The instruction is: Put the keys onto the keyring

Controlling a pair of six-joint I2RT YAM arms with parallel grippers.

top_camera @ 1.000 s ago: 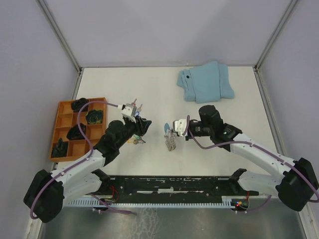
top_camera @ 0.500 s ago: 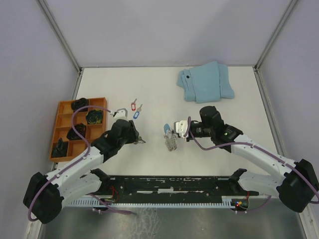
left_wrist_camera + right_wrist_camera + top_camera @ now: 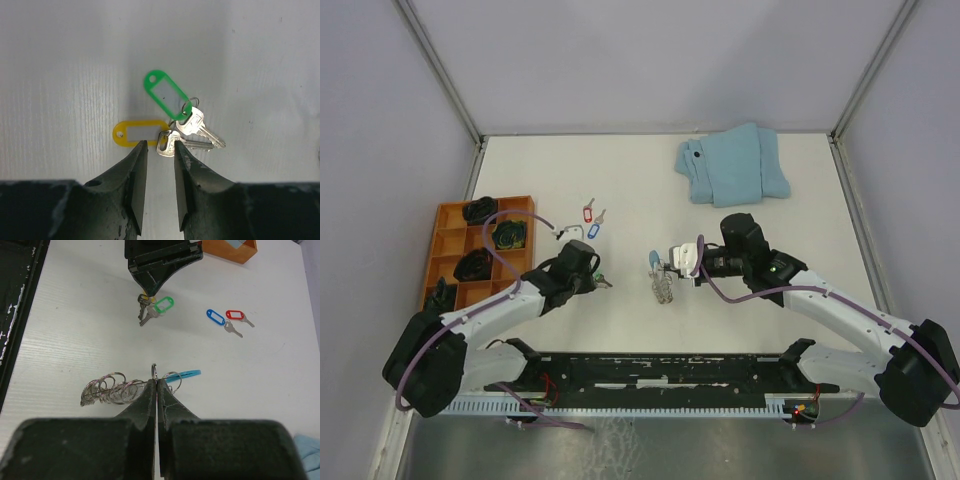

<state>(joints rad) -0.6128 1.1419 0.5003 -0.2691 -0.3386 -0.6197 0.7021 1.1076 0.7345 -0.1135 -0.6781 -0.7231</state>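
Since a second ago my left gripper (image 3: 160,145) has come down from over the far keys and drawn back toward me, low over the counter (image 3: 640,170). That has uncovered the blue-tagged key (image 3: 593,230) and, just beyond it, the red-tagged key (image 3: 587,212). The right gripper (image 3: 156,380) and the keyring (image 3: 112,389) have hardly shifted.

From above, the left gripper hides nearly all of the pair beneath it. The keyring is only a small grey tangle there, and I cannot follow its shape. In the right wrist view my own fingers cover its nearest part. The dark things in the orange tray (image 3: 445,235) I cannot make out.

The left jaws stand narrowly apart, their tips either side of the head of the yellow-tagged key (image 3: 134,134). I see a gap only on the left. The green-tagged key (image 3: 167,95) lies just beyond, overlapping it. The right jaws are pressed together on one loop of the keyring. Silver loops trail to one side and the blue section (image 3: 184,374) to the other, well apart from the left gripper's keys.
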